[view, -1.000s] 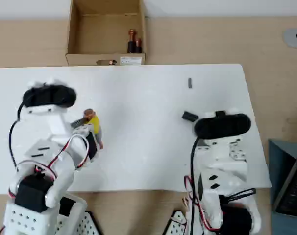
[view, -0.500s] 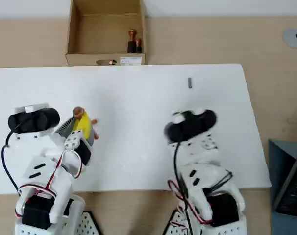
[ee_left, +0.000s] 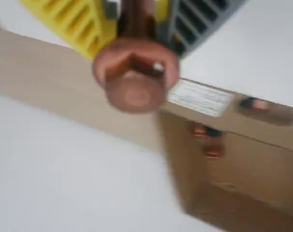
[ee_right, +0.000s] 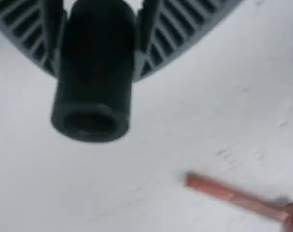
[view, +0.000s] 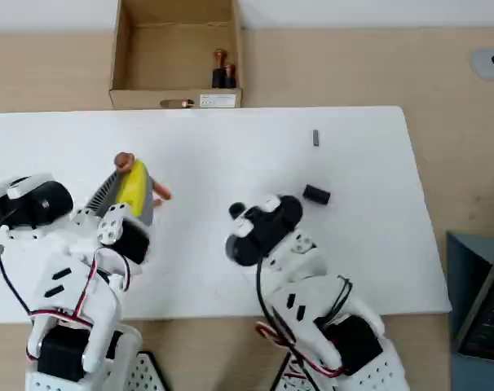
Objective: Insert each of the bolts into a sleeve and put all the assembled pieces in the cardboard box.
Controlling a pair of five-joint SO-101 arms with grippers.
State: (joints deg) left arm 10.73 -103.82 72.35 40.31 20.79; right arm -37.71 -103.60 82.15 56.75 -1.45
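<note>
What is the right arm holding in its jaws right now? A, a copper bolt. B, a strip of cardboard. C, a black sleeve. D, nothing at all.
C: the right wrist view shows a black sleeve clamped between the right arm's jaws, its open end pointing away from them.

Likely an office desk: wooden top [view: 328,69], cable grommet [view: 490,63], white work mat [view: 361,155].

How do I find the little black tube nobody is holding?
Find the white mat in front of the cardboard box. On its right half a short black tube lies alone. Unlike the black piece in the box, it has nothing copper sticking out.
</note>
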